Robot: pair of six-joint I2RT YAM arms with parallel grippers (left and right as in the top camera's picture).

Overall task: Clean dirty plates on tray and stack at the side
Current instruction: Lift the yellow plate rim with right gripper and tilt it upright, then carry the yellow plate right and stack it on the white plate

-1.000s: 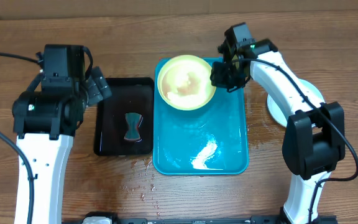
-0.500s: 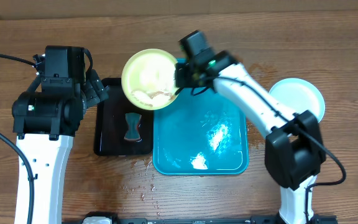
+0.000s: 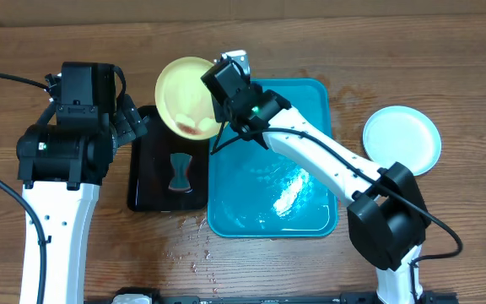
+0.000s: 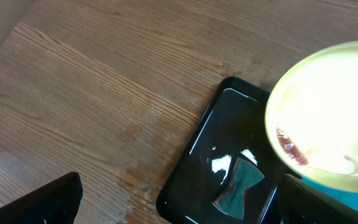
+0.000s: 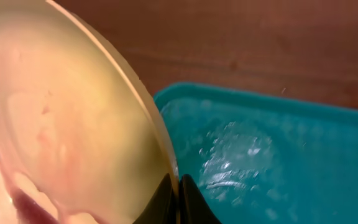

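My right gripper (image 5: 178,199) is pinching the yellow-green plate (image 3: 182,91) by its rim. The plate is hanging leftward of it, over the black tray (image 3: 146,181).

A brown wooden table (image 4: 104,81) fills most of the view. On it lies a glossy black rectangular plastic tray (image 4: 207,140), with a small grey-teal bow-tie-shaped pad (image 4: 238,183) lying inside. A yellow-green round plastic plate (image 4: 334,106) fills the right side and hides the black tray's right edge. A red sauce smear (image 4: 289,148) marks the plate's lower left rim. A strip of teal-blue plastic tray (image 4: 334,185) shows just below the plate. The left gripper (image 4: 180,190) has its dark fingers (image 4: 48,199) spread wide at the bottom corners.
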